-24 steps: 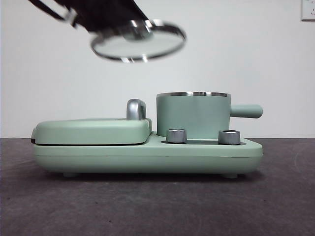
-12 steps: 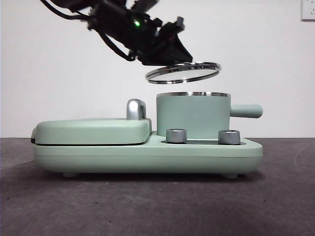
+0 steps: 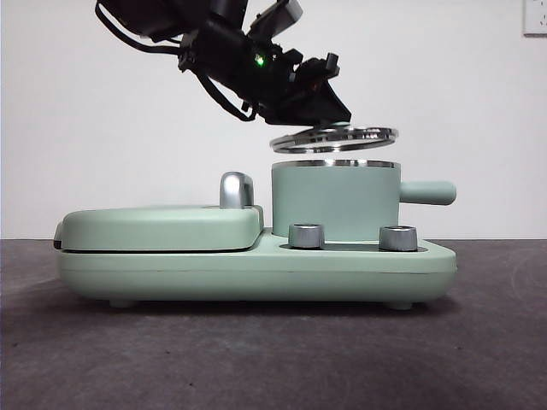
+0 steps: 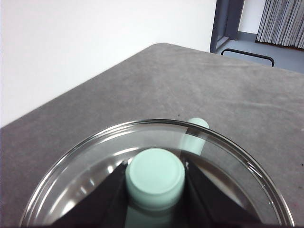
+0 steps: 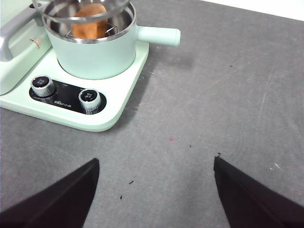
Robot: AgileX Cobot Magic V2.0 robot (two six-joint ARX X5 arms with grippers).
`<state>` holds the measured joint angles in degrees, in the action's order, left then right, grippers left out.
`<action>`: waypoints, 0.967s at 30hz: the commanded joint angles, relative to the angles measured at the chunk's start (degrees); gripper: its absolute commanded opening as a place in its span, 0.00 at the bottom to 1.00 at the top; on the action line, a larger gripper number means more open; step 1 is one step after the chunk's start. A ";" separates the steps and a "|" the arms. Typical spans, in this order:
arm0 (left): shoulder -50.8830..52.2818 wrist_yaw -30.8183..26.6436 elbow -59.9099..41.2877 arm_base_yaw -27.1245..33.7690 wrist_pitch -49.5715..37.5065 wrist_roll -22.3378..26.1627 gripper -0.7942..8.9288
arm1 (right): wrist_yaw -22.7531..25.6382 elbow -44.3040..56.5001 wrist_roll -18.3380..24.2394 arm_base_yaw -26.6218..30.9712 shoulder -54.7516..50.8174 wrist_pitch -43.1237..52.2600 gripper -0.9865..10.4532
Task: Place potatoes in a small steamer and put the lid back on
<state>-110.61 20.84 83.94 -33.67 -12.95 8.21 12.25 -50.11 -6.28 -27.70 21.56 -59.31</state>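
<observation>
With the potato (image 5: 90,19) already inside the small steamer (image 3: 335,203), the left claw (image 3: 320,96), gripping the lid (image 3: 334,137) by its knob, hovers just above the rim, needing a level lowering to seat it; the right claw (image 5: 154,190) waits open.

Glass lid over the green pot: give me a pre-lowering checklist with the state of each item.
1. Orange-brown potato inside the mint-green cylindrical steamer pot: ok.
2. Left gripper shut on the mint-green knob of the round clear glass lid: ok.
3. Lid above the pot's steel rim, not yet touching: ok.
4. Lid level: not ok, slightly tilted in the front view.
5. Lid centred on the rim: cannot tell.
6. Right gripper open, away from the pot, over bare dark table: ok.
</observation>
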 commanded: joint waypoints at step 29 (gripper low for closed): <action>-4.31 0.17 1.92 -0.42 -3.48 2.32 0.10 | 1.51 -0.35 -0.57 -0.31 0.02 0.50 0.41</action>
<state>-113.54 20.99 84.27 -33.78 -14.06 9.82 13.63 -50.11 -6.28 -27.70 21.56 -59.31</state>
